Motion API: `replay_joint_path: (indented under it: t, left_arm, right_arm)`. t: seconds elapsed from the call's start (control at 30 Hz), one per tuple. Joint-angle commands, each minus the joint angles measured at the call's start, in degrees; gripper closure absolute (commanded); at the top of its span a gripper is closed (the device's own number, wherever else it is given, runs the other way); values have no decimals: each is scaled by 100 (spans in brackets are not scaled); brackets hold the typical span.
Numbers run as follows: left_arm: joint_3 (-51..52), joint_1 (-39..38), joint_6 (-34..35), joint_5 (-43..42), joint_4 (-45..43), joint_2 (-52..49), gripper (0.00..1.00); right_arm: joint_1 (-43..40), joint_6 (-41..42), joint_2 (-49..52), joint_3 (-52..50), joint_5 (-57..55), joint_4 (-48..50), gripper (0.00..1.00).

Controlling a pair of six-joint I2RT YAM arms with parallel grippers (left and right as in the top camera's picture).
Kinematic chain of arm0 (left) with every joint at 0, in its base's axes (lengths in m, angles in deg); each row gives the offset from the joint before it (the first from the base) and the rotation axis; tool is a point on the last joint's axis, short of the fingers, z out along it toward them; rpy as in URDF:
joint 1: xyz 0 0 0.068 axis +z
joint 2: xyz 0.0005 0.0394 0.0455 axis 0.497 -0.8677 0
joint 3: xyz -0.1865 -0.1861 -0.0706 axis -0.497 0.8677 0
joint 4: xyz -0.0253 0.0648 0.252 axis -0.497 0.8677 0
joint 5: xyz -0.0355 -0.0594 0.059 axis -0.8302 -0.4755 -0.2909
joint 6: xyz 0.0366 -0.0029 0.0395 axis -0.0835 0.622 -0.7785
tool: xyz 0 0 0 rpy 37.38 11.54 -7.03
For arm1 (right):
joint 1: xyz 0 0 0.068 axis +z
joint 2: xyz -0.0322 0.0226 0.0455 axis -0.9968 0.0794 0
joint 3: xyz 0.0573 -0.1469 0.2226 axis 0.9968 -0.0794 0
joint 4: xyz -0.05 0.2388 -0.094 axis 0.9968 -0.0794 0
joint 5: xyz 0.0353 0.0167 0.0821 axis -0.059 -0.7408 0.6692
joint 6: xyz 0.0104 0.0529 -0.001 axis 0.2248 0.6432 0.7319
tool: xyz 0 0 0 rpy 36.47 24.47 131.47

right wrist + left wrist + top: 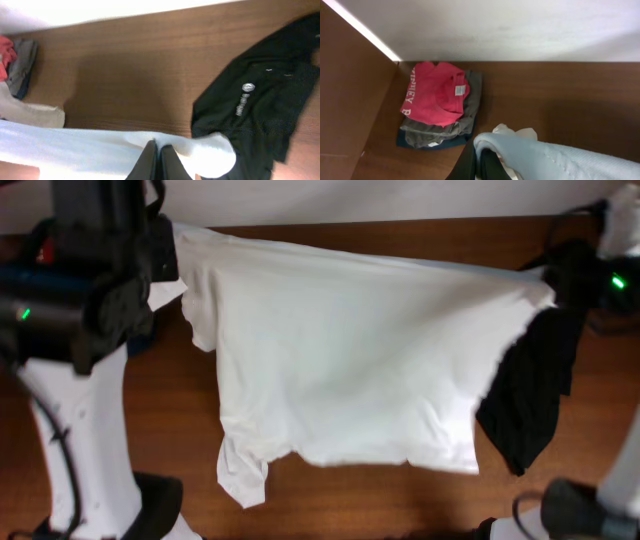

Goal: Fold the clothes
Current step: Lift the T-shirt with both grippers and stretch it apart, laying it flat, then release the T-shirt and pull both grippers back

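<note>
The large white T-shirt [350,360] hangs stretched between my two grippers above the table; no letters show on this side. My left gripper [481,162] is shut on its far left edge, by the arm in the overhead view [175,255]. My right gripper [158,155] is shut on its far right edge [545,285]. The shirt also shows in the left wrist view [555,157] and the right wrist view [90,147]. A black garment with a small white logo [260,95] lies on the table at the right [530,395], partly under the shirt.
A stack of folded garments, red with white letters on top [435,92] over grey and navy, sits at the far left by the wall. Brown wooden table [370,495]. Arm bases stand at the front left [85,470] and front right [600,505].
</note>
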Motion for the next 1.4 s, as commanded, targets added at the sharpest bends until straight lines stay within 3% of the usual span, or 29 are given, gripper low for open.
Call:
replay_joint_path:
  t: [0.0,0.27,0.83,0.87,0.9,0.93,0.97,1.0,1.2,1.37]
  left_arm:
    - [-20,162,-85,422,-68,-420,99]
    - [-20,160,-90,175,-909,-1633,99]
    - [-20,160,-90,76,-4540,-4478,99]
    - [-20,160,-90,76,-4717,-4597,92]
    - [-20,160,-92,79,-4865,-4680,71]
    - [-20,162,-92,79,-4994,-4763,41]
    - [-20,184,-90,76,-5093,-4839,1]
    - [-20,192,-90,76,-5093,-4846,1]
    - [-57,328,-240,79,-4769,-4518,1]
    - [-111,374,-238,74,-4192,-3851,1]
  right_arm:
    - [205,-188,629,-133,-85,400,96]
    - [636,-122,2074,-136,-109,1851,96]
    - [946,133,3827,-138,-389,4417,96]
    - [973,142,3893,-138,-461,4572,95]
    - [988,140,3932,-138,-485,4695,88]
    - [1012,142,3974,-138,-498,4813,69]
    - [1036,142,3991,-138,-518,4983,19]
    - [1051,142,3991,-138,-520,5047,1]
    - [973,566,3751,-59,-514,4981,1]
    - [898,595,3274,234,-514,4277,1]
